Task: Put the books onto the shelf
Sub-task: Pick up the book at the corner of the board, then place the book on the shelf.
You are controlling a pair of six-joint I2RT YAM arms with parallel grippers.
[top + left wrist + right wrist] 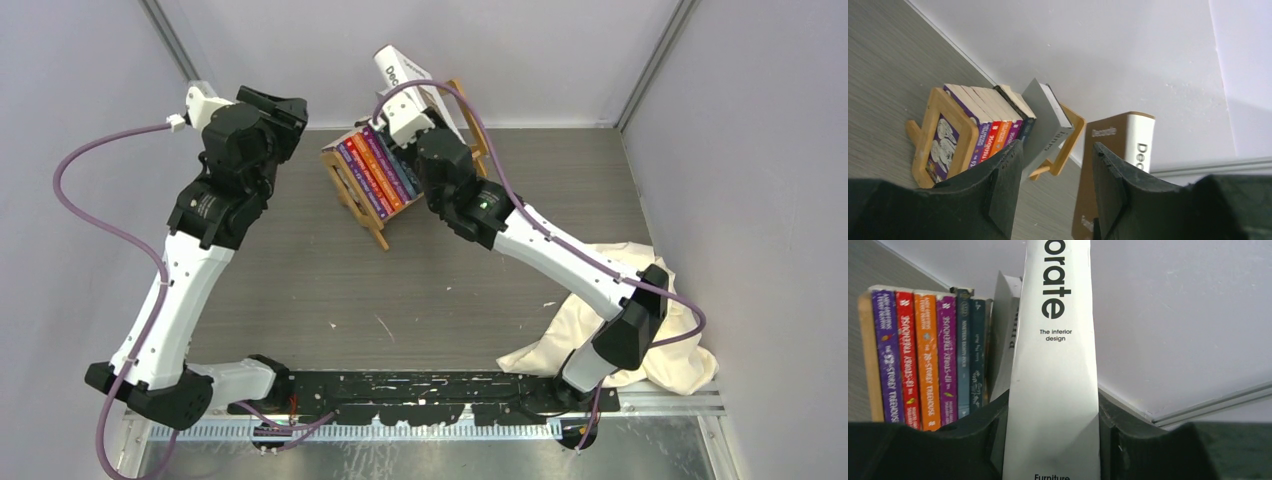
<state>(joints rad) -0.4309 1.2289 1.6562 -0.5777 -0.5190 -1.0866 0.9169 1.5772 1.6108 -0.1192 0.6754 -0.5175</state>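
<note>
At 12 o'clock on the table [420,290] in the top view stands the shelf [362,208], its long axis running on a diagonal from about 8 o'clock to 2 o'clock, with its open wooden end frame nearest the arms. A row of paperbacks [378,172] fills it, packed upright side by side, their spines turned up towards the camera and lying across the rack from 11 o'clock to 5 o'clock. Just past them, at the 2 o'clock end of the rack, the right gripper [1053,425] is clenched on the white book [398,68], which rises tall above the shelf with its long axis near upright and its spine towards the arms. From the right wrist that spine fills the middle between both fingers and its lettering runs up the length of the book; to its 9 o'clock the paperback spines show in order purple, red, orange, purple, then two dark blue ones, none of which can be read from above. The left wrist view makes clear a grey book [1048,125] leaning slantwise against the last paperback, with the white book standing apart from it beyond the far frame. The left gripper [1055,195] hangs at 10 o'clock, well clear of the shelf, its jaws parted with nothing between them. A cream cloth [600,335] lies bunched at 4 o'clock
</note>
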